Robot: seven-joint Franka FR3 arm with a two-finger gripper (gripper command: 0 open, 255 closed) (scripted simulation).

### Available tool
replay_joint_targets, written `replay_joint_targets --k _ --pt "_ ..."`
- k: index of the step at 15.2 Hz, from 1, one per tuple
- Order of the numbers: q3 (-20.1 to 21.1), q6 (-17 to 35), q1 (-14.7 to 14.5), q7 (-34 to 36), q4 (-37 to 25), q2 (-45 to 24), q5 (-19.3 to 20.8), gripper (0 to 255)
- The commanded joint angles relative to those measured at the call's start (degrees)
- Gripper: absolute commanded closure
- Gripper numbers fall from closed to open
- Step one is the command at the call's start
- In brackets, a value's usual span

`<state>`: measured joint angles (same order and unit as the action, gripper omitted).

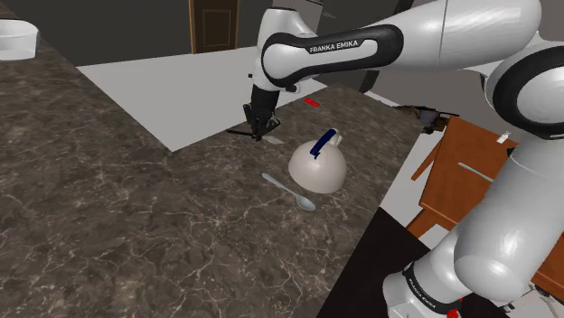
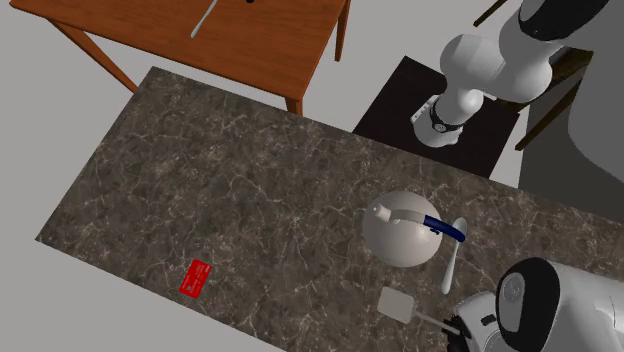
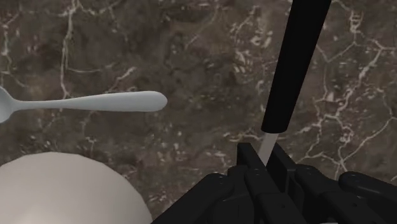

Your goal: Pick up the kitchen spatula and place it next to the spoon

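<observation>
Clamping the spatula (image 3: 294, 63) by its thin shaft, the end effector (image 3: 264, 154) hangs over the veined desk (image 1: 108, 208), with the spoon (image 3: 95, 102) and white kettle (image 1: 318, 172) near it.

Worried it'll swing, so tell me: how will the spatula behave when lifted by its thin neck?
The spatula looks rigid, so probably won't droop. The gripper clasps its thin pale neck, with the long black handle sticking out, so it may pivot in the grip. Being flat, it shouldn't roll.

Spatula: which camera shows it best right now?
Wrist view: the spatula shows black handle and pale neck at the claw. Second exterior view gives blade and neck; shoulder view, a sliver under the claw.
</observation>
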<state>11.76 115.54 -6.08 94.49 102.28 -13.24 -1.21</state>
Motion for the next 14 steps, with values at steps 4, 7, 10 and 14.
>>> replay_joint_targets --k 4,7,10,14 --pt "1.7 -2.0 -4.4 6.5 -8.8 -6.6 2.1 255" --pt "2.0 -2.5 -6.1 8.6 -12.2 -9.5 2.9 255" --pt "1.9 -0.5 -6.1 8.6 -10.8 -10.1 3.0 255" --pt "1.8 2.2 -6.1 8.6 -9.1 -11.1 3.3 255"
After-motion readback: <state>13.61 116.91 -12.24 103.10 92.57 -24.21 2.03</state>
